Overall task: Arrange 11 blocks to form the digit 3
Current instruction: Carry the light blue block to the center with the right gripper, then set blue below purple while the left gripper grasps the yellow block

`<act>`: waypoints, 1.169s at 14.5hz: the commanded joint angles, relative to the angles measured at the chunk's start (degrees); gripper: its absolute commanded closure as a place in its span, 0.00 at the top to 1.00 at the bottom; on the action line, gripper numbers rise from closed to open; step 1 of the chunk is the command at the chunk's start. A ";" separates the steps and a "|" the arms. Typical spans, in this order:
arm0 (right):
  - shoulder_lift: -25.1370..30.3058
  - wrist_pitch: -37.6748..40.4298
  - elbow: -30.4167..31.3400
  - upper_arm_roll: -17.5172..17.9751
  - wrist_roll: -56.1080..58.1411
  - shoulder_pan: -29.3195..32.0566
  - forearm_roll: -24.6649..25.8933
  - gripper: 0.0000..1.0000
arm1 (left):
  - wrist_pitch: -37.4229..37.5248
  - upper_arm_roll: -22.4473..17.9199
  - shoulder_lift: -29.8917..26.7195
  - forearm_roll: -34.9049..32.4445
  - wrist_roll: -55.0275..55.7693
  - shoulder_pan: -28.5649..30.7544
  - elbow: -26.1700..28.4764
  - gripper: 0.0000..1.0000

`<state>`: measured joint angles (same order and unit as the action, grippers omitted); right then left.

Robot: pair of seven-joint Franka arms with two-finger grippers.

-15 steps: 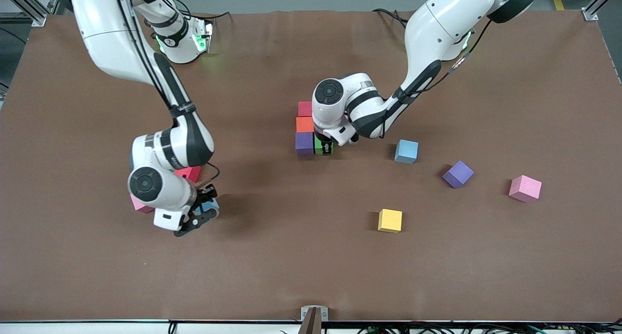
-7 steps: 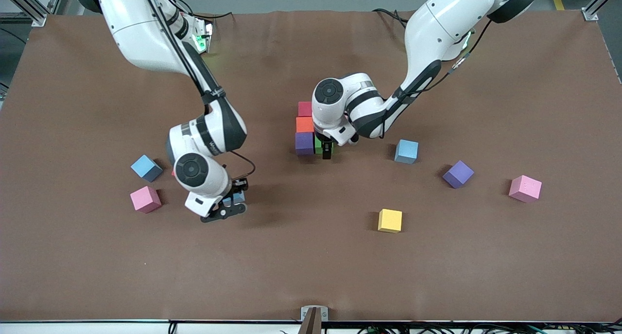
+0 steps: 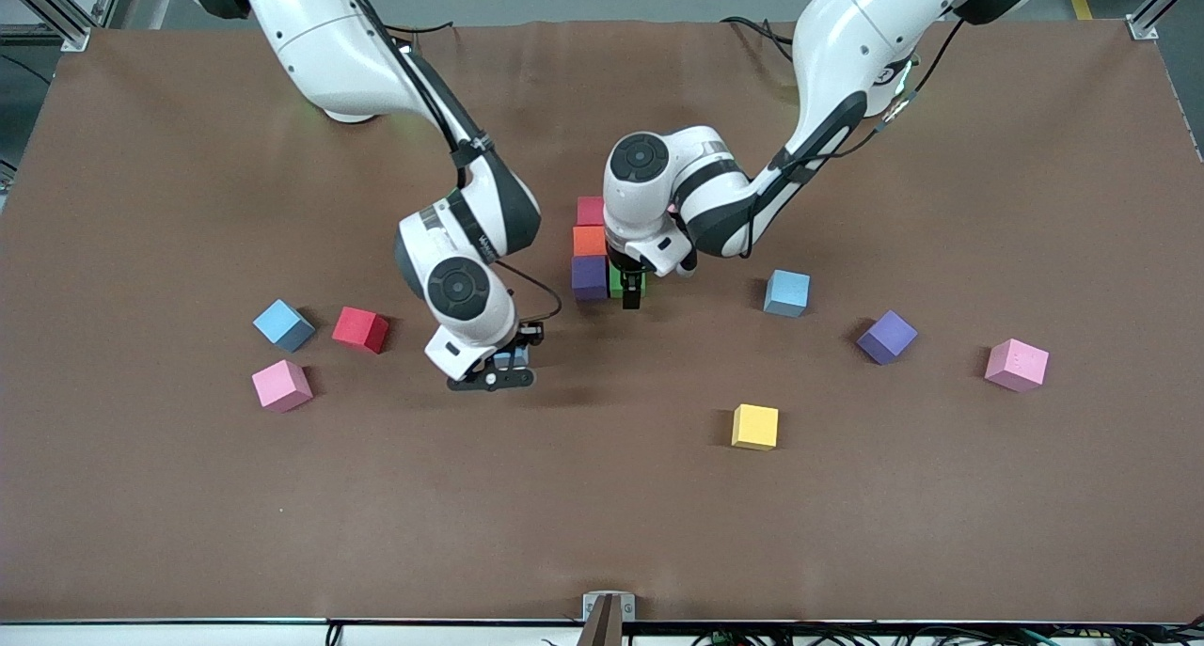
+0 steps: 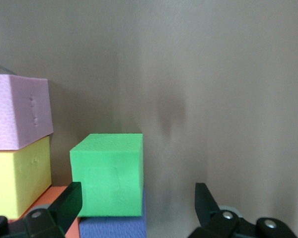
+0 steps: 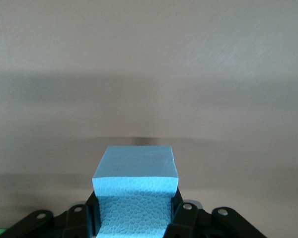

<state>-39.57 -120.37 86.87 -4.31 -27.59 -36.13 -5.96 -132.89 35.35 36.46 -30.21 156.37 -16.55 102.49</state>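
Note:
The digit 3 is a partial cluster mid-table: a red block (image 3: 590,211), an orange one (image 3: 590,241) and a purple one (image 3: 590,277) in a line, with a green block (image 3: 616,282) beside the purple one. My left gripper (image 3: 632,291) stands open above the green block (image 4: 107,181), its fingers apart from it. The left wrist view also shows a pink block (image 4: 20,111) and a yellow block (image 4: 17,173) in the cluster. My right gripper (image 3: 499,364) is shut on a light blue block (image 5: 134,168), above bare table toward the right arm's end from the cluster.
Loose blocks toward the right arm's end: light blue (image 3: 282,324), red (image 3: 360,329), pink (image 3: 281,386). Toward the left arm's end lie a light blue block (image 3: 786,293), a purple one (image 3: 886,337), a pink one (image 3: 1016,365) and a yellow one (image 3: 755,427).
My left gripper opened and let go of the green block. My right arm carried the light blue block from over the loose red and pink blocks toward the cluster.

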 commanded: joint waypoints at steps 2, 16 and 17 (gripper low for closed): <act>-1.12 -1.35 -0.38 -0.43 -4.66 -3.32 -2.57 0.18 | 4.74 1.22 -5.34 -0.99 4.21 2.05 1.66 1.00; -6.84 -3.03 -6.01 -0.43 -15.22 -9.92 -2.31 0.18 | 9.85 1.48 3.42 -0.91 -37.96 19.10 -15.46 1.00; -6.84 -3.64 -6.01 -0.43 -15.04 -10.10 -2.39 0.18 | 9.85 1.48 5.96 -0.91 -40.42 18.67 -18.44 1.00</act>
<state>-45.72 -123.46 81.99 -4.33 -41.99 -45.51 -7.88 -124.50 36.05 36.19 -30.21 120.02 3.01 91.41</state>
